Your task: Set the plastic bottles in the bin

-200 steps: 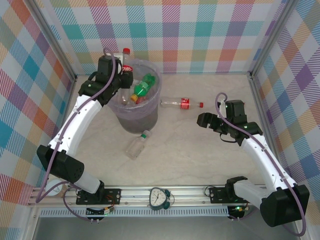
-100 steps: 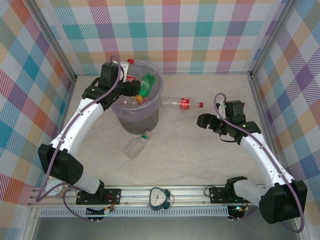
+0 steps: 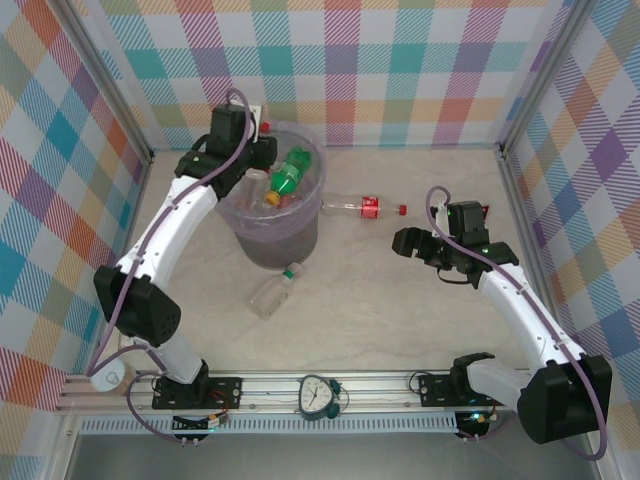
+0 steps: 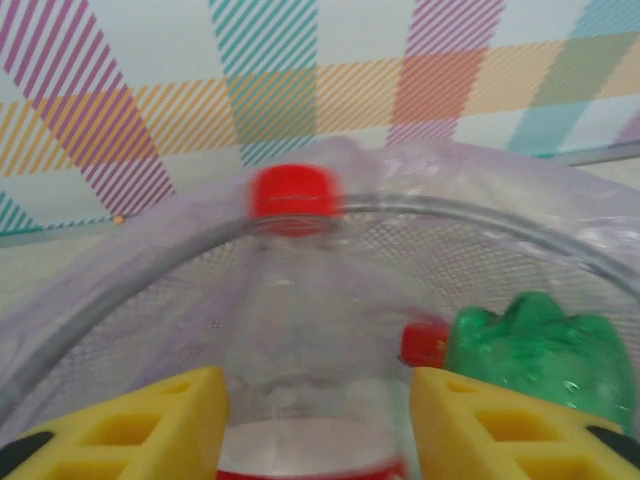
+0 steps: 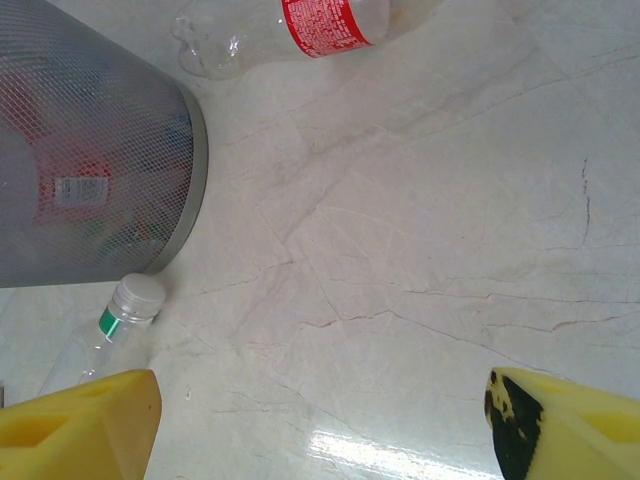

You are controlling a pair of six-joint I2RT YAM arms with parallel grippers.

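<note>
The large round mesh bin, lined with a translucent lilac bag, stands just left of centre on the pale marble-look table. A green plastic bottle lies among those inside. At its far rim the left gripper is half open around a clear red-capped bottle. The right gripper hangs over the table, fingers wide apart. A red-labelled bottle lies just right of the bin and a white-capped bottle in front of it. Their label print is unreadable.

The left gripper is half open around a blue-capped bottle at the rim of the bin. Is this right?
No, the cap is red, as the left wrist view shows; the left gripper is half open around the bottle at the rim of the bin.
</note>
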